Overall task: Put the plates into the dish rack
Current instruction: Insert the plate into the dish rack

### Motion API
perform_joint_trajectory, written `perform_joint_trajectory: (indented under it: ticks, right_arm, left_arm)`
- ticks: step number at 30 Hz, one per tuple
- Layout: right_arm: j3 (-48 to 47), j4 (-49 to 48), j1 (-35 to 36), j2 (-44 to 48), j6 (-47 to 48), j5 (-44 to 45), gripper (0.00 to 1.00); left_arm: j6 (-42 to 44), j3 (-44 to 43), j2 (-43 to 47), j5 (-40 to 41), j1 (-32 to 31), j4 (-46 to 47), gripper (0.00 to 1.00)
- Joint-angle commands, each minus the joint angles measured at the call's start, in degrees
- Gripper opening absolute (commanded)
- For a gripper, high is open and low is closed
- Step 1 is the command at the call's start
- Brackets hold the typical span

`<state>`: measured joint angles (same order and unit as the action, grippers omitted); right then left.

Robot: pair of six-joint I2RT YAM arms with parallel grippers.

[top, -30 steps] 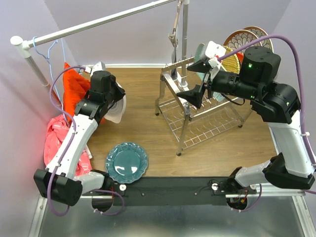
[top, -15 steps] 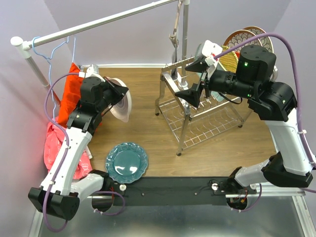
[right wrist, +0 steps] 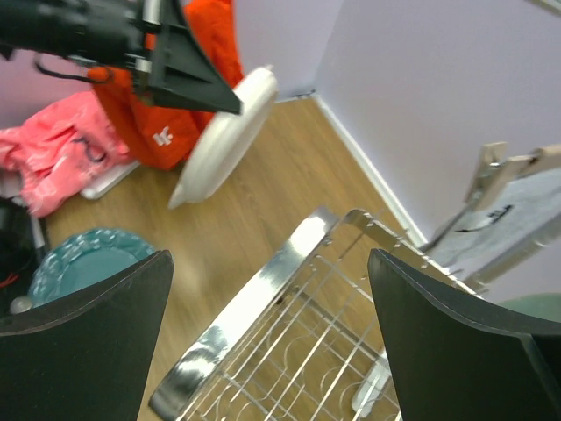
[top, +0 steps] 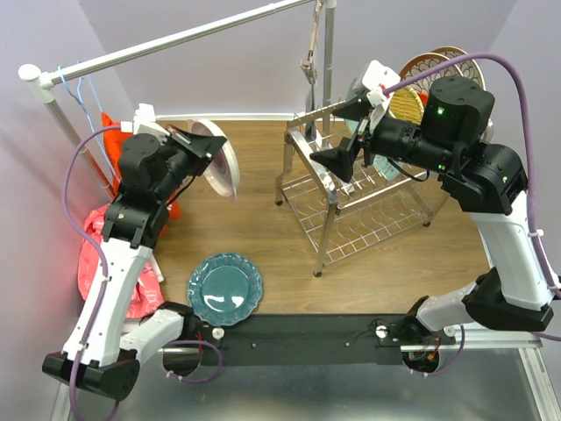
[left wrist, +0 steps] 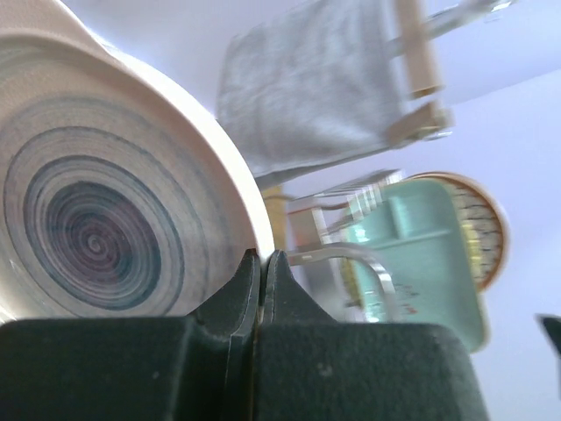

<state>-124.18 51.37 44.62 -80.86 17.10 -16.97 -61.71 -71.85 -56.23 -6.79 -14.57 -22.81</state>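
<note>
Obs: Up since a second ago goes the left end effector (top: pixel 195 147), clenched on the rim of the swirl plate (top: pixel 224 167); plate on edge, in mid-air.
Check: Dish rack (top: pixel 351 210) lies well to its right. Right end effector (top: pixel 344 136) gapes empty over it, nearer and moving.

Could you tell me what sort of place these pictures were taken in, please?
Most likely a robot test cell staged for household chores, not a real kitchen: plain lilac walls box in a wood-look table that carries a wire dish rack and a white clothes rail.
</note>
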Motion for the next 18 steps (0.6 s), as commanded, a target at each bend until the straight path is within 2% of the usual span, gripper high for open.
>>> perform_joint_trajectory:
  ticks: [1, 5, 12, 18]
  right_arm:
    - [-2.56, -4.61, -0.15, -0.61, -1.28, 10.11, 1.0]
    - [-3.44, -6.11, -0.15, -0.53, -1.02, 14.06, 1.0]
    - [-4.23, -10.32, -0.85, -0.44, 0.91, 26.62, 1.0]
    - [-3.53, -11.3, -1.64, 0.26, 0.39, 28.4, 1.0]
  left_arm:
    - [-4.2, -7.41, 3.4, -1.56, 0.42, 10.23, 0.0]
    - [-6.84, -9.88, 3.49, -2.79, 0.42, 12.08, 0.0]
    - [-9.65, -17.52, 0.34, -5.69, 0.42, 13.4, 0.0]
    - [-13.78, -25.08, -3.62, -9.21, 0.33, 16.66, 0.0]
